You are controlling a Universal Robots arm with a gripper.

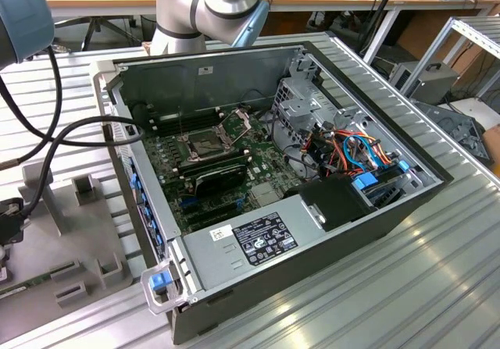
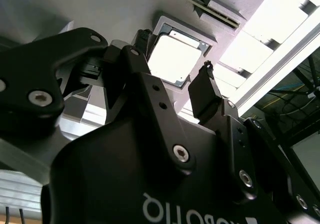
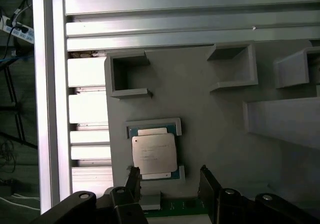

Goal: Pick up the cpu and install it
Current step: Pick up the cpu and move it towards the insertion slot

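cpu [image 3: 154, 154], small thin square chip, pale silver-grey metal face, green rim at one edge, lying flat in a square recess of grey tray [image 3: 210, 124], tray left of the open computer case [image 1: 297, 169] in the exterior view, gripper [image 3: 168, 176] near the cpu, fingers [image 3: 206, 176] spread apart, gripping nothing

Even overhead light is falling on the computer case [image 1: 211, 76], and its raised wall is laying soft shade over the green board [image 1: 266, 162] inside. In the second wrist view, glare is washing the chip [image 2: 175, 63] and the bench [image 2: 280, 38] rails beside it to near white, while the hand [image 2: 174, 53] in front of the chip is showing as a dark mass with its bolts and white lettering still clear. In the first wrist view the light is falling more gently: the chip [image 3: 154, 154] is gleaming mildly, and the walls of the grey tray [image 3: 200, 108] around it are throwing faint shadows.
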